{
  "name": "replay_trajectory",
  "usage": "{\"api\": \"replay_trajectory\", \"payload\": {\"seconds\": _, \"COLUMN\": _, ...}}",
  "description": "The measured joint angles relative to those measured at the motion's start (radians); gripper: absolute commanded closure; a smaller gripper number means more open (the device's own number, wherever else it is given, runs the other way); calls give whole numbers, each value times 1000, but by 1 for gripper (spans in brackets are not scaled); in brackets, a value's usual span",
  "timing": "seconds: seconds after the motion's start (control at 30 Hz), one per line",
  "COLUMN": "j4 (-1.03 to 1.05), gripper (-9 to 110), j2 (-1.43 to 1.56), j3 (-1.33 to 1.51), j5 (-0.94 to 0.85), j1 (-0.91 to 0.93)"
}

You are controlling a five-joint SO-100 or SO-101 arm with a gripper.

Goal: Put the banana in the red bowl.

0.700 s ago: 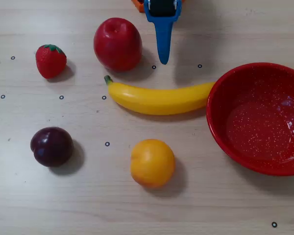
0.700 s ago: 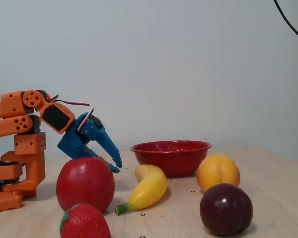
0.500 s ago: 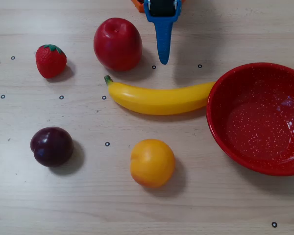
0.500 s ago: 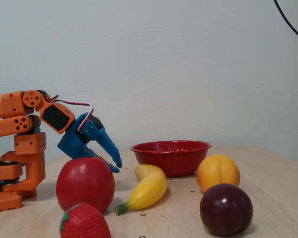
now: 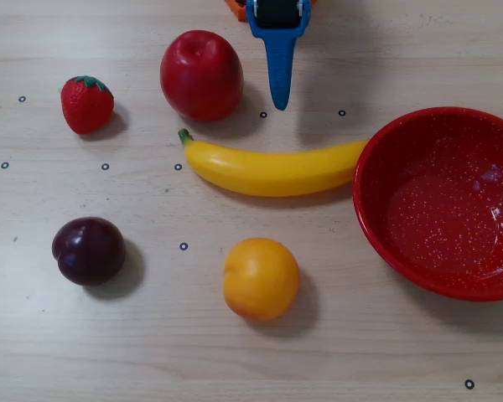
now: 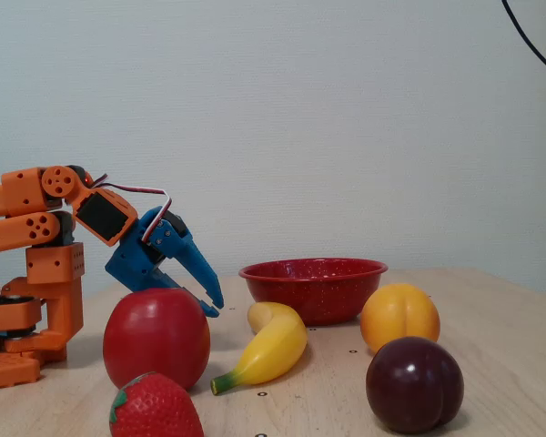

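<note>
One banana (image 5: 268,170), one red bowl (image 5: 377,218), four other fruits.

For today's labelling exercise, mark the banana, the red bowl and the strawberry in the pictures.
banana (image 5: 272,170): overhead view, middle of its yellow body.
red bowl (image 5: 365,213): overhead view, left rim.
strawberry (image 5: 87,106): overhead view, centre of its red flesh.

Five fruits (image 5: 261,278), one red bowl (image 5: 377,226).
</note>
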Motion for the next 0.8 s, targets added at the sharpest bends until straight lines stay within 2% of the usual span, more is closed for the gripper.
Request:
{"api": "replay_trajectory", "payload": {"seconds": 0.47, "j4": 8, "gripper": 101, "j2": -147, "j3": -78, "j5": 132, "j1": 12}}
{"api": "replay_trajectory", "payload": {"seconds": 0.8, "j4": 158, "gripper": 101, "j2": -376, "j3": -353, "j5": 210, "j1": 12}}
